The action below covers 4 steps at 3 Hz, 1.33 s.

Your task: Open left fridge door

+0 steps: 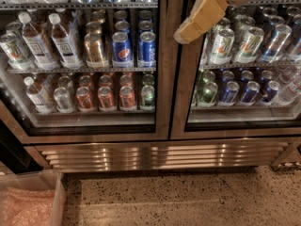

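Note:
The left fridge door (162,88) is a tall glass pane in a brushed-steel frame. It fills the left half of the camera view and stands closed, its right edge meeting the twin right door (181,93) at the centre. Behind its glass are shelves of bottles and cans (122,48). My gripper (188,32), with tan pads, comes in from the top right and hangs in front of the right door's inner frame, just right of the centre seam and a little away from the left door's edge.
A steel louvered grille (160,154) runs under both doors. Speckled floor (188,197) lies in front. A clear plastic bin (56,192) with pink contents stands at the bottom left corner.

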{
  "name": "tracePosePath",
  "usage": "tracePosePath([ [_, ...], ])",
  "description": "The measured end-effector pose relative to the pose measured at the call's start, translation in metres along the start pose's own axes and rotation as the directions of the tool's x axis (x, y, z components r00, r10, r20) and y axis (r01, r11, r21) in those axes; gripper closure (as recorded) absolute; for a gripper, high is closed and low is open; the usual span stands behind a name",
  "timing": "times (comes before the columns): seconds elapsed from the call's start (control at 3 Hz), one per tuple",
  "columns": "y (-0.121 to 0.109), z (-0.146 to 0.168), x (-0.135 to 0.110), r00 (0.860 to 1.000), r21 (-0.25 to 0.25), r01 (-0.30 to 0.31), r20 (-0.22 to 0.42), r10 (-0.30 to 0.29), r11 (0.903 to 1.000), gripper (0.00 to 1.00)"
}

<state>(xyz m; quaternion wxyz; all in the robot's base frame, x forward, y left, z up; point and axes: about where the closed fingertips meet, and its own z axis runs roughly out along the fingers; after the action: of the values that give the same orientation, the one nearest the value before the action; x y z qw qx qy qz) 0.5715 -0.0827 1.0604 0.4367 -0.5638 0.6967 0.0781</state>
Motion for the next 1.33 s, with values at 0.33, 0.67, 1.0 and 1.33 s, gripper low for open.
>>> tracePosePath([
  [0.33, 0.022, 0.016, -0.017, 0.998, -0.07, -0.016, 0.057, 0.02, 0.9974, 0.0],
  [0.67, 0.038, 0.031, -0.029, 0.996, -0.13, -0.014, 0.083, 0.025, 0.9914, 0.0],
  [1.0, 0.037, 0.031, -0.024, 0.996, -0.136, -0.016, 0.082, 0.027, 0.9905, 0.0],
  [1.33, 0.037, 0.031, -0.024, 0.996, -0.136, -0.016, 0.082, 0.027, 0.9905, 0.0],
])
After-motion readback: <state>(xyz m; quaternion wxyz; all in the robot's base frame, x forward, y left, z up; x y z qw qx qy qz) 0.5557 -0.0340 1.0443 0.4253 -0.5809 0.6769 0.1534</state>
